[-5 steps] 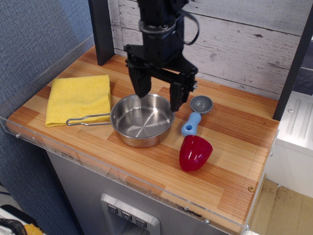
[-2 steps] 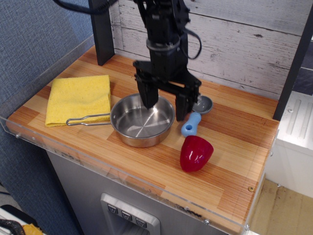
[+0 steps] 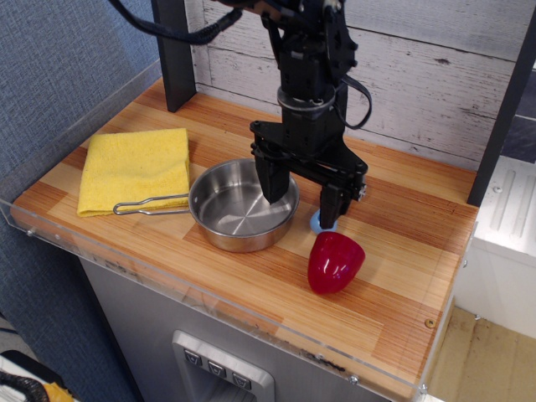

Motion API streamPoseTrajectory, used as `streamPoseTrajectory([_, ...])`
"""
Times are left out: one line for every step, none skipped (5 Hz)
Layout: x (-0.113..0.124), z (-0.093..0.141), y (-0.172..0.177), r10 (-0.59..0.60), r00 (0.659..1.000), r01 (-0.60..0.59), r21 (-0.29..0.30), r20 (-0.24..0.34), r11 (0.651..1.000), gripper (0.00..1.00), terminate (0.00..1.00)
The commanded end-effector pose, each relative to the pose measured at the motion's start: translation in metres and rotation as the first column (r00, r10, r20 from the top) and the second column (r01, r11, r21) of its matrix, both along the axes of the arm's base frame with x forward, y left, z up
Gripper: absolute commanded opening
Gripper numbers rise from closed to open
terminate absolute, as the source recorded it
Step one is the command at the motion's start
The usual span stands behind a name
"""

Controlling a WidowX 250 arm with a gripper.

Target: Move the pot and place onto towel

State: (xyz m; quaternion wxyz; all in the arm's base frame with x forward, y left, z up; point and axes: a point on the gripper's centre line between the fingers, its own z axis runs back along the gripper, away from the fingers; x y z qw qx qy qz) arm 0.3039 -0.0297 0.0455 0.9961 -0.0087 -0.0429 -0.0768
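The pot (image 3: 239, 207) is a shiny shallow steel pan standing on the wooden counter, its wire loop handle (image 3: 151, 204) pointing left onto the towel's edge. The yellow towel (image 3: 134, 167) lies folded at the left of the counter. My gripper (image 3: 301, 205) is open and low over the pot's right rim. One finger (image 3: 274, 184) is inside the pot and the other is outside the rim. It holds nothing.
A red cup (image 3: 334, 261) lies on its side right of the pot. A small blue scoop (image 3: 321, 223) is mostly hidden behind my finger outside the pot. A clear acrylic lip (image 3: 209, 297) runs along the counter's front edge. A dark post (image 3: 174, 52) stands behind the towel.
My gripper has moved right and down, from above the pot's back rim to straddling its right rim. It now hides the grey scoop bowl. The pot has not moved.
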Motion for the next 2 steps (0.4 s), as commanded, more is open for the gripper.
streamPoseTrajectory([-0.007, -0.012, 0.000, 0.004, 1.000, -0.003, 0.016, -0.022, 1.000, 1.00, 0.00])
streamPoseTrajectory([-0.017, -0.018, 0.007, 0.010, 0.998, -0.008, 0.036, -0.066, 0.999, 1.00, 0.00])
